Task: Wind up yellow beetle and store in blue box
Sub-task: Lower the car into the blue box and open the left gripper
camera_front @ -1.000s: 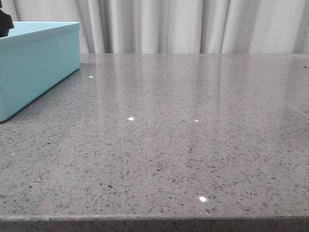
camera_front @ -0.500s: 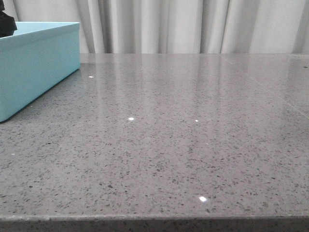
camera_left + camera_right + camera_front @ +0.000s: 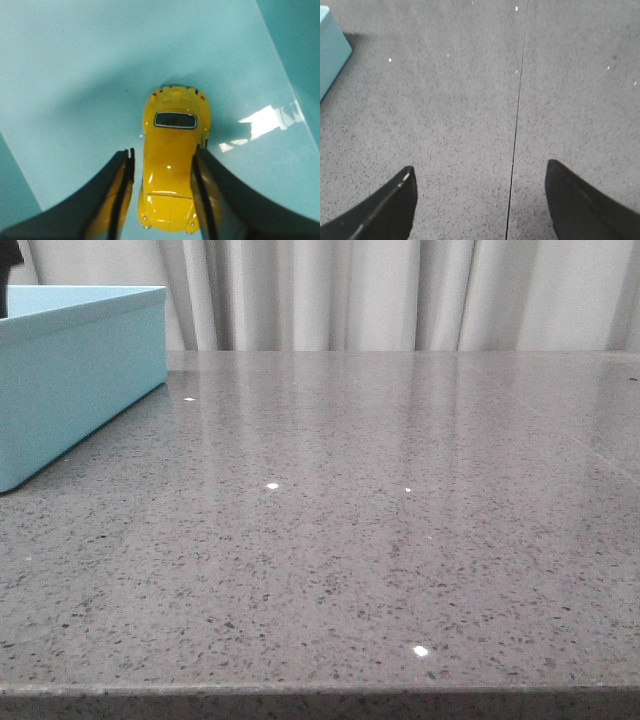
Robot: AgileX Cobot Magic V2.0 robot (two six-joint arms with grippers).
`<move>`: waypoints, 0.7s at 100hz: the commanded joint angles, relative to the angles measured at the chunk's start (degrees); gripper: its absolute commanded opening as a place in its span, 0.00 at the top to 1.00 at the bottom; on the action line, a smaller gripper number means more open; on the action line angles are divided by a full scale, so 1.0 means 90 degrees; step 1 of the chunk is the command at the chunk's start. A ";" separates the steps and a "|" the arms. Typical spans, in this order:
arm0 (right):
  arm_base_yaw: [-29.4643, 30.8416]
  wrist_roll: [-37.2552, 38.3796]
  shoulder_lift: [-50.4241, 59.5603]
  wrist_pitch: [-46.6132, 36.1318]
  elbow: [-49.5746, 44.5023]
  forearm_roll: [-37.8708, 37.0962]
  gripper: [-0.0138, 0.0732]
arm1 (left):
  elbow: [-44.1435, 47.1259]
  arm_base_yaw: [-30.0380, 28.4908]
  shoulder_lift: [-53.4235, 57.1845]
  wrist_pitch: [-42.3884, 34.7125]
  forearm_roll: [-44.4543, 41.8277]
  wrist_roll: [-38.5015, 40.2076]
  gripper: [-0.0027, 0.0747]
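Resting on the pale turquoise floor of the blue box (image 3: 75, 60), the yellow beetle (image 3: 172, 165) sits below the two dark fingers of the left gripper (image 3: 162, 195). One finger (image 3: 210, 200) hangs over the car's side, while the other (image 3: 117, 195) stands a little off it, with a strip of box floor showing in the gap; the fingers look slightly parted rather than clamped. The car's dark window faces up toward the camera, and a bright reflection lies on the box floor beside it.

From the front, the blue box (image 3: 80, 370) stands at the far left of the grey speckled table (image 3: 380, 540), with pale curtains (image 3: 400, 290) behind. The car itself is hidden there by the box wall.

The right gripper (image 3: 480, 200) hangs over bare tabletop with its fingers wide apart and nothing between them. A thin seam (image 3: 517, 125) in the stone runs under it, and a corner of the box shows at the edge of that view.
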State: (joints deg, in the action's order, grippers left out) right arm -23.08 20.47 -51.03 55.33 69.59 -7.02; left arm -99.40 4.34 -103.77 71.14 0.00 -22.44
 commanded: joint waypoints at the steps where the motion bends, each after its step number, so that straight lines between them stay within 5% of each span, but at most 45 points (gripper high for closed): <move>1: -0.0011 -0.0082 0.0281 -0.0462 0.0136 -0.0259 0.22 | -0.0239 -0.0022 0.0671 0.0093 0.0210 0.0088 0.79; 13: -0.0011 -0.0122 0.0505 -0.0260 0.0136 -0.0309 0.25 | -0.0239 -0.0022 0.1090 0.0033 0.0475 0.0088 0.99; 49: -0.0011 -0.0231 0.1280 0.0099 0.0131 -0.0310 0.83 | 0.0049 -0.0022 0.2441 0.0150 0.1286 0.0088 0.99; 70: -0.0011 -0.0298 0.1830 -0.0011 -0.0301 -0.0316 0.92 | 0.1117 -0.0022 0.3617 -0.0267 0.1525 0.0088 0.99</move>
State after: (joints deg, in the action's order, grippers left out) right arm -23.08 18.71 -36.09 59.55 67.65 -8.56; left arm -91.56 4.34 -76.60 71.83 11.98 -22.31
